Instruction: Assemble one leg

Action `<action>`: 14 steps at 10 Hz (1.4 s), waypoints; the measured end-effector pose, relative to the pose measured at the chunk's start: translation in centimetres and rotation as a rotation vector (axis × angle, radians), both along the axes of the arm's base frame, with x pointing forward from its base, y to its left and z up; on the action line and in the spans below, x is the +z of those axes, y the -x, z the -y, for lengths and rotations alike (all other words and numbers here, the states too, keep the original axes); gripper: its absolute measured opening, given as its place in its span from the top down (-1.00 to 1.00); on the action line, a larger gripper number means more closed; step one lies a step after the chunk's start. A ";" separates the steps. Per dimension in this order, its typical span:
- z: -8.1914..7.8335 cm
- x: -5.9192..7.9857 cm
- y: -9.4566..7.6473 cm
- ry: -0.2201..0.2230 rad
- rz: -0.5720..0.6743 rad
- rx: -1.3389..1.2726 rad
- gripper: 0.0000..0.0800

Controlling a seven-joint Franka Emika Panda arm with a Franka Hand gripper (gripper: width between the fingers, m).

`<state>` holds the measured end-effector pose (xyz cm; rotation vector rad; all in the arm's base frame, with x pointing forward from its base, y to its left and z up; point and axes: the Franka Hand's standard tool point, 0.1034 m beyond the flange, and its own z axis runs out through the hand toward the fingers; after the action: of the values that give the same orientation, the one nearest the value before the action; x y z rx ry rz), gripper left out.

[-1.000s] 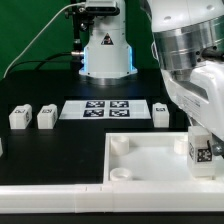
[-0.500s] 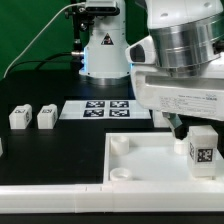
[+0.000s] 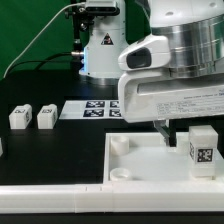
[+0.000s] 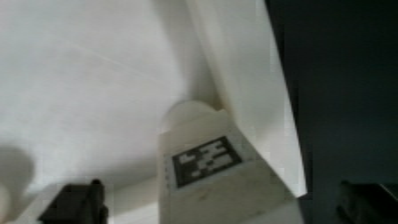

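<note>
A leg [image 3: 203,150], a chunky white block with a square tag on its face, stands upright at the right corner of the large flat white panel [image 3: 140,165]. My gripper [image 3: 172,126] hangs just above the leg and toward the exterior view's left of it. In the wrist view the leg [image 4: 217,160] stands between my dark fingertips [image 4: 71,205], which are wide apart and do not touch it. The gripper [image 4: 217,208] is open and empty. Two more legs [image 3: 20,117] [image 3: 46,117] lie on the table at the exterior view's left.
The marker board [image 3: 92,108] lies behind the panel, partly hidden by my hand. The arm's base [image 3: 104,50] stands at the back. The panel has raised corner sockets [image 3: 120,145] [image 3: 120,174] on the side toward the exterior view's left.
My hand has opened and moved toward the exterior view's left. The leg stays upright in the panel's right corner.
</note>
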<state>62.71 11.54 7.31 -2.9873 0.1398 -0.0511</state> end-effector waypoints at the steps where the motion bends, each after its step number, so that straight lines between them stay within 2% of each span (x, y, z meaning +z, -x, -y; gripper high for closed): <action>1: -0.1 0.0 -0.1 0.011 0.013 0.061 -0.62; 2: -0.1 0.0 -0.1 0.007 0.010 0.041 -0.62; 3: -0.1 0.0 -0.1 0.007 0.010 0.041 -0.34; 4: -0.1 0.0 -0.1 0.007 0.010 0.041 -0.34; 5: 0.0 0.0 -0.1 0.008 0.010 0.041 0.12; 6: 0.1 0.0 -0.1 0.009 0.010 0.040 0.27; 9: 0.1 0.0 -0.1 0.009 0.010 0.037 0.27; 11: 0.2 0.0 -0.2 0.002 0.001 -0.058 0.27; 13: 0.5 0.0 -0.3 -0.039 -0.010 -0.227 0.27; 14: 0.4 0.0 -0.2 -0.042 -0.015 -0.272 0.27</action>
<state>62.95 11.11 7.27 -2.9053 0.5410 -0.0549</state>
